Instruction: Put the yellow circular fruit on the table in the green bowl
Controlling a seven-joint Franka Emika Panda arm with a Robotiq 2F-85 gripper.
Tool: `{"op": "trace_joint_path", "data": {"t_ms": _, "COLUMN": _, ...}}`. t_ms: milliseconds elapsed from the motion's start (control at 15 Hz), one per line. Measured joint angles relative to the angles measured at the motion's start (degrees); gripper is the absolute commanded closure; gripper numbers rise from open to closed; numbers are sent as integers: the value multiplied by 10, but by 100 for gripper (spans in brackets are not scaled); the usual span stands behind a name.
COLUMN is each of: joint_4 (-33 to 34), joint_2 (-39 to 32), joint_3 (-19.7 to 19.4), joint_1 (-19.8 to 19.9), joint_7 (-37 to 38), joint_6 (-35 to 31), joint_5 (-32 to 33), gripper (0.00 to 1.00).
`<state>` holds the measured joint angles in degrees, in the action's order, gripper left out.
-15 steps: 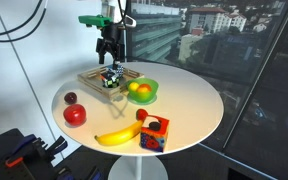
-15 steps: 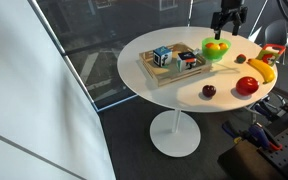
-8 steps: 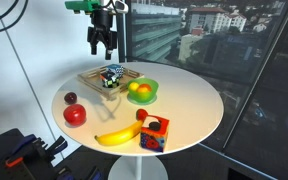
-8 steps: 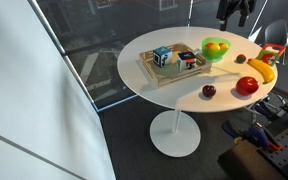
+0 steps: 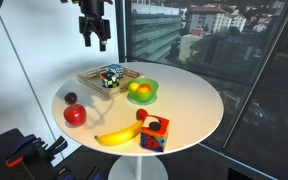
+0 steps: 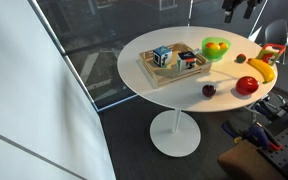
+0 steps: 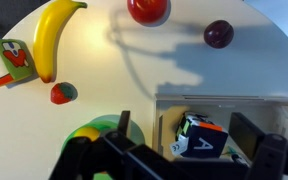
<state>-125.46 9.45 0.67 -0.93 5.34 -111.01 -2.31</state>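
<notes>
Three round fruits sit in the green bowl [image 5: 144,101]. One is the yellow circular fruit [image 5: 135,88], lying against an orange fruit [image 5: 145,92] inside the wavy rim, and both exterior views show them there. The fingers [image 7: 123,132] hang high above the counter [image 5: 189,100], well apart from everything on it. They are spread wide with nothing held between them. Far below them, the wrist view shows the bowl as a patch of green beneath the base of one finger, mostly hidden by it. A wooden tray [image 7: 219,110] holding a printed cube [image 7: 198,136] lies under the gap between the two. The banana [image 7: 52,35] and the red apple [image 7: 147,8] rest farther out, beyond the fingertips. No other round yellow fruit shows loose on the counter, so the placement looks finished. What remains, at most, is for the arm to pull clear.
</notes>
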Motion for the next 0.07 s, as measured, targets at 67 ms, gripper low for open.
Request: {"op": "trace_joint_path", "data": {"t_ms": 67, "joint_4": 0, "joint_2": -2, "joint_3": 0, "joint_1": 0, "joint_7": 0, "joint_6": 0, "joint_5": 0, "gripper": 0}}
